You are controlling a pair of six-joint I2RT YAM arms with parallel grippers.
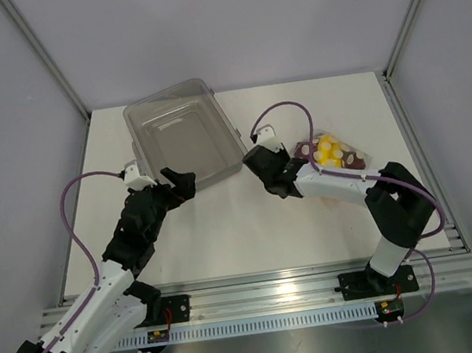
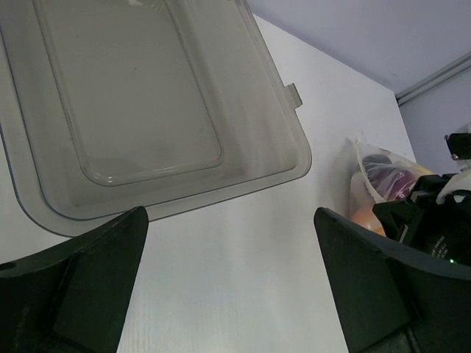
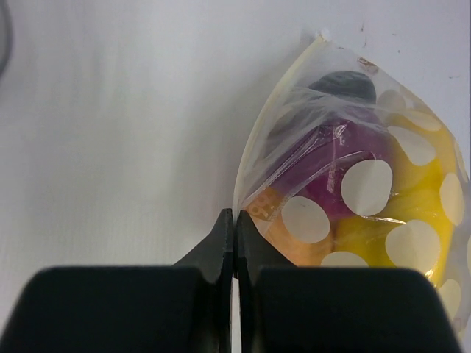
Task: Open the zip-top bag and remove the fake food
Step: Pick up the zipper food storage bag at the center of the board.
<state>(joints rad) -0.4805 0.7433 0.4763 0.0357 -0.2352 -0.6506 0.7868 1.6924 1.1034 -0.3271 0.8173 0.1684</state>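
surface (image 1: 252, 235): white, carries everything
tub (image 1: 183, 140): clear grey, rectangular
left claw (image 2: 229, 217): wide open, empty, just before the tub's near edge
right claw (image 3: 234, 217): pinched flat on the edge of the zip-top bag (image 3: 353, 147)
zip-top bag: right of the tub, apart from it
fake food (image 3: 412, 198): inside the zip-top bag; yellow, purple and orange pieces

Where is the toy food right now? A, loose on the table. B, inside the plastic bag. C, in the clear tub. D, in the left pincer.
B: the yellow and purple toy food shows through the film of the bag, whose edge the right pincer pinches shut.
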